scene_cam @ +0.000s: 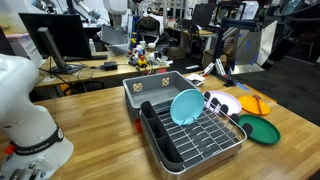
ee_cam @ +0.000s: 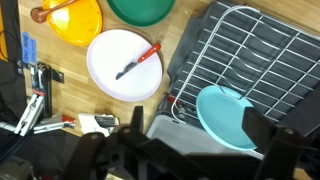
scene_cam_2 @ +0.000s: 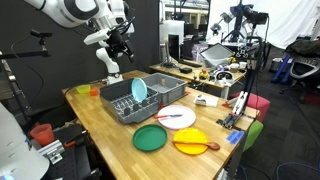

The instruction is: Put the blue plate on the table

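Observation:
The blue plate (scene_cam: 185, 105) stands tilted on its edge in the wire dish rack (scene_cam: 205, 135) beside the grey bin (scene_cam: 150, 88). It also shows in an exterior view (scene_cam_2: 139, 89) and in the wrist view (ee_cam: 228, 115). My gripper (scene_cam_2: 122, 45) hangs high above the bin, well apart from the plate. In the wrist view its two dark fingers (ee_cam: 195, 128) are spread wide with nothing between them, and the plate lies below, between them. The wooden table (scene_cam: 90, 120) carries the bin.
Beside the rack lie a white plate (ee_cam: 122, 65) with a red-handled utensil (ee_cam: 138, 62), an orange plate (ee_cam: 70, 18) and a green plate (ee_cam: 140, 10). An orange cup (scene_cam_2: 84, 90) stands by the bin. A red cup (scene_cam_2: 41, 132) stands off the table's edge.

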Robot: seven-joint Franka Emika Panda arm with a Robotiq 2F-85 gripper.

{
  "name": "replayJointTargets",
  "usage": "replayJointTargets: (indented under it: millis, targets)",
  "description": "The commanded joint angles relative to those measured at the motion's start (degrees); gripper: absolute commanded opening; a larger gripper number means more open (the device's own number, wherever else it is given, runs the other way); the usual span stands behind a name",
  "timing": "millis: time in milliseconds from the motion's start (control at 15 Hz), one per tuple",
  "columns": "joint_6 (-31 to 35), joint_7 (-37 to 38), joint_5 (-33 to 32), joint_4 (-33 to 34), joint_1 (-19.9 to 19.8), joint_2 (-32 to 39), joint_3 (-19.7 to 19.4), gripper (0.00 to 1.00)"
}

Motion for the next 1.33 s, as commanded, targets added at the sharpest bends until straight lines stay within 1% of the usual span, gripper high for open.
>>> replayJointTargets:
  millis: [0, 467, 667, 800, 933, 1133, 1267]
  targets:
    - [0.1, 0.0, -0.2, 0.1, 0.0, 0.3, 0.0, 1.00]
    - [0.4, -0.2, -0.1, 0.2, 0.2, 0.5, 0.0, 1.00]
    - [1.7, -1.1, -3.4, 0.4, 0.6, 2.1, 1.8, 1.00]
    - [3.8, -0.7, -7.4, 0.3, 0.7, 3.8, 3.8, 1.00]
    - [7.4, 0.3, -13.4, 0.1, 0.2, 5.8, 6.2, 1.00]
    - [13.4, 4.1, -24.7, 0.6, -1.1, 9.2, 9.3, 1.00]
    - [16.9, 7.4, -32.2, 1.5, -1.5, 11.4, 10.4, 1.00]
